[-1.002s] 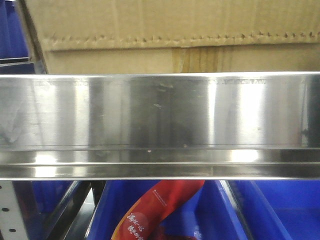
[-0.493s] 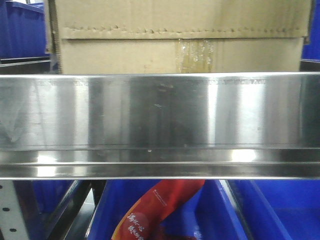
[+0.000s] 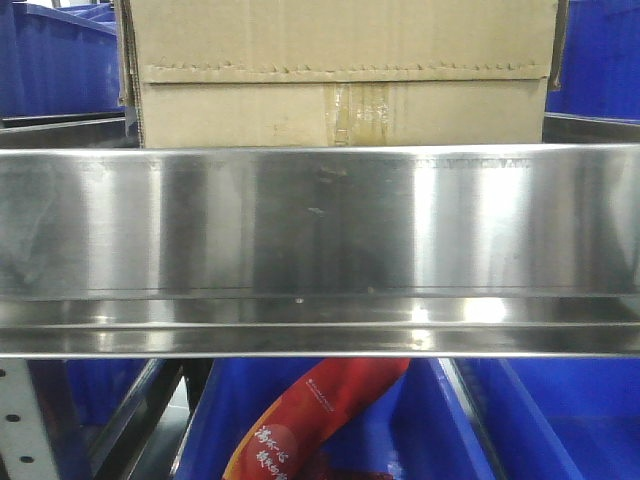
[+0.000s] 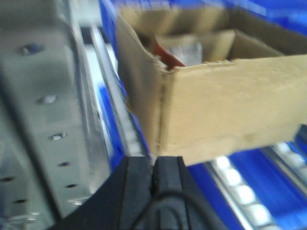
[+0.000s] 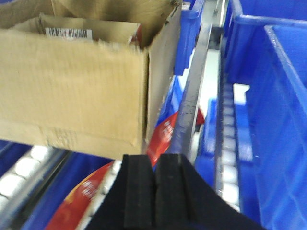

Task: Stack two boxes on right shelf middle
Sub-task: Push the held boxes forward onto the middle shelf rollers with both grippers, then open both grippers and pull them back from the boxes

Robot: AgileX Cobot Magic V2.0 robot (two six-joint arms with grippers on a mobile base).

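Observation:
A brown cardboard box (image 3: 340,60) with a serrated flap edge and a yellowed tape strip shows above the shelf's mirror-like steel front lip (image 3: 320,230). In the left wrist view the box (image 4: 230,105) is open-topped with something red inside, and its lower left corner hangs just past my left gripper (image 4: 154,165), which is shut with nothing between its pads. In the right wrist view the box (image 5: 72,91) has its lower right corner just beyond my right gripper (image 5: 157,165), also shut and empty. Whether either gripper touches the box I cannot tell.
Blue plastic bins (image 5: 268,96) stand to the right and behind the box. A red packet (image 3: 310,420) lies in a blue bin below the steel lip. A perforated steel upright (image 4: 43,120) is on the left, and white roller rails (image 4: 240,191) run under the box.
In the front view the box has shrunk and drawn away from the camera, deeper over the shelf. Both of its side edges now show, with blue bins visible beside it.

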